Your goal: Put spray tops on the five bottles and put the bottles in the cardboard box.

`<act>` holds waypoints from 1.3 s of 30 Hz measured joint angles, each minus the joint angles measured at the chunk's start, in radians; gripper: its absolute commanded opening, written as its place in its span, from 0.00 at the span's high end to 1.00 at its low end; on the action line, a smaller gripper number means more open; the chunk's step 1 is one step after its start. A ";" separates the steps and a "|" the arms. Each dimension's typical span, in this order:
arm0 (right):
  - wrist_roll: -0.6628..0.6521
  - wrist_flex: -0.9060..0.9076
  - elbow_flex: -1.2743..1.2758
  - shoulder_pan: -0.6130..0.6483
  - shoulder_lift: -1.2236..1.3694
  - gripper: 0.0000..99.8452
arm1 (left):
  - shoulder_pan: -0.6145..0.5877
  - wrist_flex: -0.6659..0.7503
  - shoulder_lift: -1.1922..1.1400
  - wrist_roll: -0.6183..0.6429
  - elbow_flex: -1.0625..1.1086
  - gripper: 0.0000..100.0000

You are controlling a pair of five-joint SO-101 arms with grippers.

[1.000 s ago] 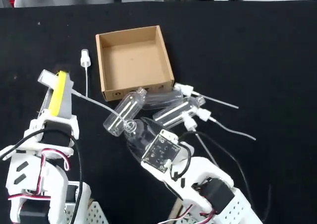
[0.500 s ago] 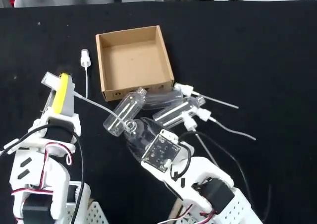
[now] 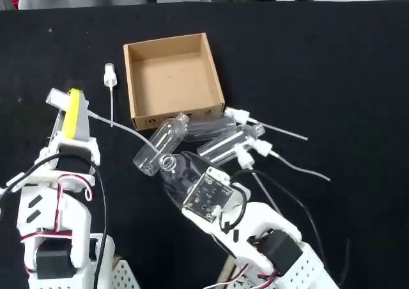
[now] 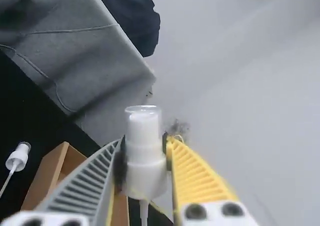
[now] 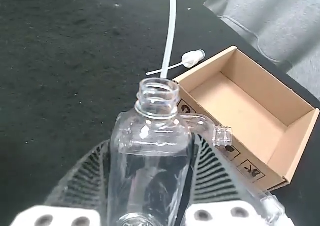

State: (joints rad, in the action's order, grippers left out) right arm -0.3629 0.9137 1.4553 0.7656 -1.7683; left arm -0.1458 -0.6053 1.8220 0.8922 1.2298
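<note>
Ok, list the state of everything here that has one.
left gripper: shut on the held spray top
right gripper: shut on the held bottle
held bottle: neck open, no top
cardboard box: open, empty
loose spray top: lying left of the box, unfitted
lying bottle: on its side by the box, uncapped

Our fixed high camera looks steeply down on the black-clothed bench [image 3: 332, 59], with the arms entering at 7 and 5 o'clock and the open brown cardboard box [image 3: 171, 78] at 11. Our left wrist camera sits tight behind the grey-and-yellow ribbed pincer [image 4: 143, 153], which clamps a white plastic spray top [image 4: 142, 133], and aims upward past the box toward a pale wall. Our right wrist camera rides close behind the dark ribbed pincer [image 5: 151, 148], which grips a clear plastic bottle [image 5: 150, 186], and faces down across the bench. All three views share the box and a loose white spray top [image 3: 110, 77].
</note>
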 measured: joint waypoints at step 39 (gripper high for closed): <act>0.000 0.000 0.021 0.005 0.000 0.99 | 0.048 -0.100 -0.003 0.000 -0.041 0.97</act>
State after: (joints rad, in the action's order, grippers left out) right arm -0.3629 0.9137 1.4768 0.7702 -1.7683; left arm -0.0982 -0.7050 1.8190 0.8922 1.1884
